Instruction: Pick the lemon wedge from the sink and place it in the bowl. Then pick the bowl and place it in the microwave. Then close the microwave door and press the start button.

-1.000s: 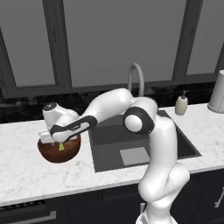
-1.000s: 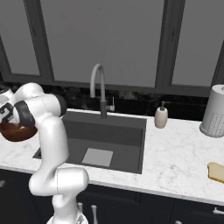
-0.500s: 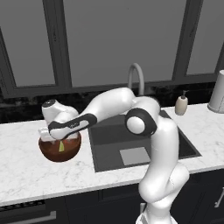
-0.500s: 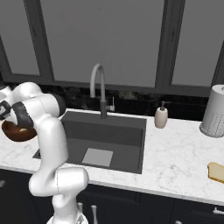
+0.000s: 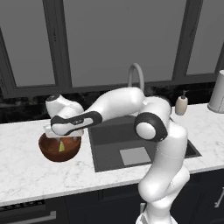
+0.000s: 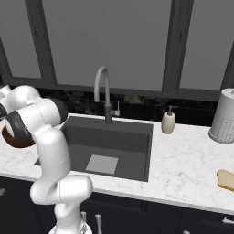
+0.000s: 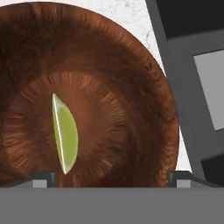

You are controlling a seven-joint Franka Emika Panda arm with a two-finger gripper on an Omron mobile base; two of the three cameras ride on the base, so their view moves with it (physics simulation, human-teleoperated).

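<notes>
The lemon wedge [image 7: 64, 133] lies loose on the glossy floor of the bowl [image 7: 131, 87], a slim yellow-green sliver with its pointed ends running along the hand view's vertical, touched by nothing. In the left base view the same wedge [image 5: 61, 146] shows as a pale spot inside the reddish-brown bowl [image 5: 52, 152], which stands upright on the white marble counter [image 5: 39, 179] just beside the left rim of the sink [image 5: 109, 153]. The claw [image 7: 111, 177] hangs directly over the bowl with its jaws spread wide and released, gripping nothing; its two dark fingertips [image 7: 43, 177] sit far apart at the bottom of the hand view, one on each side of the bowl's inside, with the wedge nearer one tip. From the left base view the claw [image 5: 61, 139] is mostly hidden under the white hand, right at the bowl's rim. The sink's dark basin carries a light grey square on its floor, and the curved grey faucet [image 5: 136, 72] rises behind it. In the right base view the bowl [image 6: 16, 139] peeks out behind the arm, a soap dispenser [image 6: 168, 121] stands on the counter to the right of the sink [image 6: 132, 151], and a grey perforated cylinder [image 6: 223, 116] stands well apart, farther right.
</notes>
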